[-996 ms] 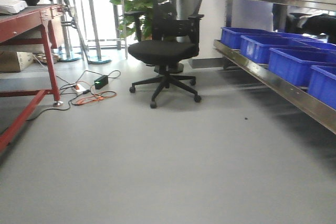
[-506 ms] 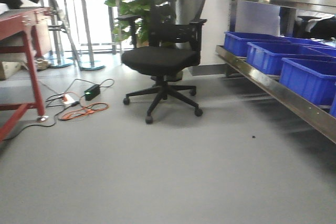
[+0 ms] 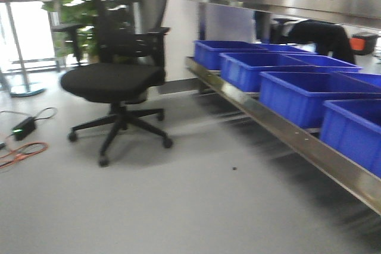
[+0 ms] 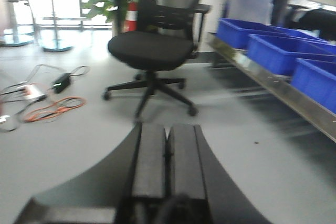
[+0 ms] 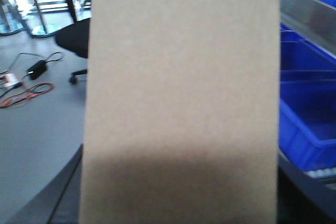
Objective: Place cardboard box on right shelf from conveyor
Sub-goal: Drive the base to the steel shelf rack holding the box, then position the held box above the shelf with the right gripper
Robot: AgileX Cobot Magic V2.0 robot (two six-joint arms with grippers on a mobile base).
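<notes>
Right wrist-mounted view is almost filled by the cardboard box [image 5: 181, 98], upright and very close to the lens. A dark finger [image 5: 55, 203] of the right gripper [image 5: 178, 205] shows at its lower left edge. We judge that this gripper is clamped on the box and carrying it, though the contact itself is hidden.

Left wrist-mounted view shows the left gripper [image 4: 167, 156] with its pads pressed together and nothing between them.

From the front-facing view we see the right shelf [image 3: 280, 129] running along our right side, its steel lip near and blurred, with blue bins [image 3: 297, 93] lined up on it. An office chair [image 3: 113, 81] stands ahead on the grey floor [image 3: 178, 206]. No conveyor is in sight.

So the pickup looks done and the box is off the belt. What remains, as we judge it, is closing on the shelf, finding bare steel among the bins, setting the box down and letting go.
</notes>
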